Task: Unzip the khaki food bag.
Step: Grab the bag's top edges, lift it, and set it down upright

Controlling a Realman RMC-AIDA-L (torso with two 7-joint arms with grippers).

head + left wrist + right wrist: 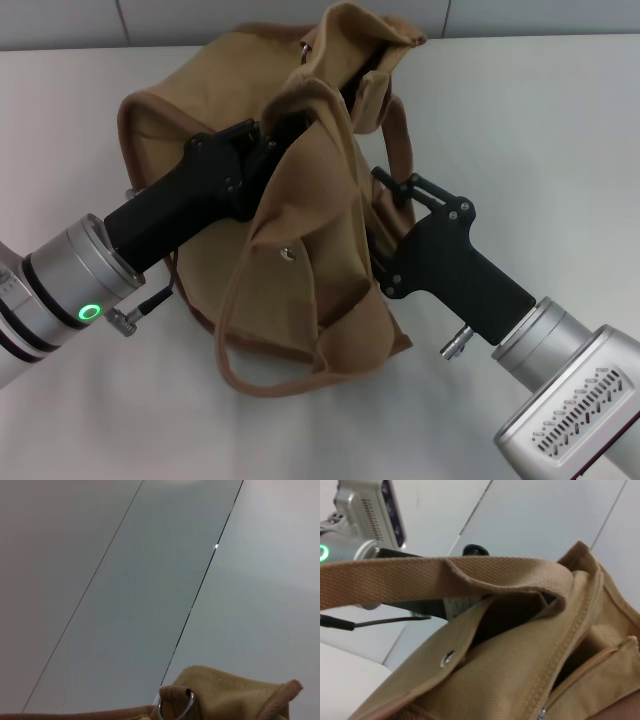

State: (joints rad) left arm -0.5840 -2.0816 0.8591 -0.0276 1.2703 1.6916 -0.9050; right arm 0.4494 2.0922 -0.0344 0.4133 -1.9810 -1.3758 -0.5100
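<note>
Though both hands' (290, 125) (385, 185) grip states untellable, khaki food bag (300, 220) slumped, mouth away from robot, w/ 2 straps.

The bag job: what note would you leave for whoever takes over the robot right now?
Left claw: pushed into the top of the khaki food bag, tips hidden by cloth.
Right claw: pressed against the bag's right side, one tip in plain view.
The bag sits crumpled on the white table, top flap pulled up.
Done: both arms are at the bag.
Left: can't tell how far the zip has opened; check it first.
</note>
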